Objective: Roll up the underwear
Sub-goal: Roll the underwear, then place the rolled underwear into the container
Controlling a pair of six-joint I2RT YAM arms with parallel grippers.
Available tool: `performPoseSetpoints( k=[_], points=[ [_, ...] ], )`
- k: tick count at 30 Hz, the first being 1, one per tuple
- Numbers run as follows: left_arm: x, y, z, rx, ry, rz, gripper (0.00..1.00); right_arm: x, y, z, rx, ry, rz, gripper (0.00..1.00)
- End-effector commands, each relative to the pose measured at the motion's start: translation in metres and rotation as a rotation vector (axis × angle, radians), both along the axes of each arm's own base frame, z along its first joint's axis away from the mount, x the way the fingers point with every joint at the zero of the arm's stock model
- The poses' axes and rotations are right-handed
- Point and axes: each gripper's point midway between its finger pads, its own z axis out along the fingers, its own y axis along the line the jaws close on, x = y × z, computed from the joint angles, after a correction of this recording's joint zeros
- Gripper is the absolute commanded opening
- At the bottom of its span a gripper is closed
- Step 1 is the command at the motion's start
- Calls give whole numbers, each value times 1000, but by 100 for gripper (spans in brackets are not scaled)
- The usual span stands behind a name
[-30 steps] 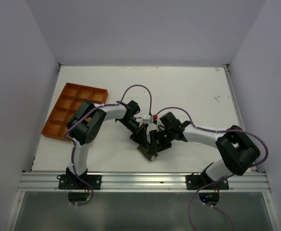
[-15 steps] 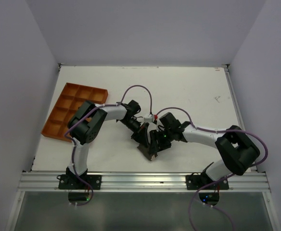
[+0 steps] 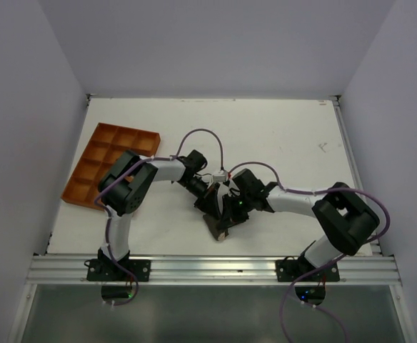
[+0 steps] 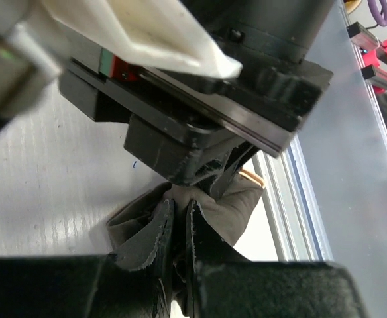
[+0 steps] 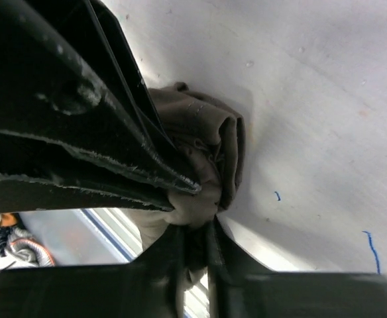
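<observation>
White table [image 3: 280, 136] between plain pale walls [image 3: 215, 43], with a metal rail [image 3: 215, 268] along the near edge. At the far left lies an orange tray [image 3: 81, 161], hard plastic with square compartments. It is well apart from the work.

Near the middle of the near edge, the left gripper [image 3: 212, 204] reaches in from the left. In its wrist view the fingers [image 4: 162, 232] are pressed nearly together and pinch a fold of the underwear [image 4: 230, 205]. The cloth is soft, dark brownish-grey and thin, bunched into loose wrinkles, and a small piece of tan band [image 4: 252, 175] shows at its far side.

Just to the right, almost touching, the right gripper [image 3: 228, 211] comes from the other side. Its fingers [image 5: 177, 255] are also close together on a tuck of the same cloth. There the underwear [image 5: 207, 146] looks like a short, thick bundle with rounded, layered folds, lying on the table.

I judge that the rolling is well along: the garment is already a compact lump and not flat. The next move probably needs the left grip to open while the right one holds and keeps the layers tight, because such soft cloth can spring open when one grip lets go.
</observation>
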Motion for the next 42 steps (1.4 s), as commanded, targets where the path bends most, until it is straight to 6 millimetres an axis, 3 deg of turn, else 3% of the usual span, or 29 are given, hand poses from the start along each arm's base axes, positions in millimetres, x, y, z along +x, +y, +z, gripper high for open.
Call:
performPoseSetpoints(
  k=[1, 7, 13, 16, 21, 24, 27, 29, 31, 32, 38, 42],
  points=[
    [15, 0, -28, 103, -129, 42, 10, 4, -15, -39, -133, -67, -31, 4],
    [31, -10, -16, 109, -84, 121, 6, 3, -15, -31, -97, -98, -48, 0],
    [46, -17, 14, 85, -113, 166, 22, 7, -9, -13, -41, -144, -43, 0],
    [55, -18, 30, 78, -113, 195, 24, 9, -7, -8, -28, -160, -46, 0],
    [71, -9, 57, 53, -129, 266, 28, 11, -2, 1, -5, -177, -46, 0],
    [91, -3, 75, 70, -161, 355, 28, 13, 2, 9, 11, -196, -44, 0],
    [125, 13, 96, 105, -213, 523, 28, 17, 6, 17, 20, -218, -46, 0],
    [157, 34, 117, 128, -285, 678, 28, 22, 11, 23, 26, -235, -45, 0],
    [179, 58, 132, 163, -305, 811, 28, 25, 13, 28, 21, -251, -41, 0],
    [185, 68, 150, 152, -352, 864, 28, 30, 17, 34, 28, -266, -41, 0],
    [198, 117, 207, 129, -377, 1084, 37, 54, 37, 59, 54, -320, -25, 0],
    [198, 138, 224, 137, -368, 1151, 33, 64, 50, 68, 75, -339, -19, 0]
  ],
)
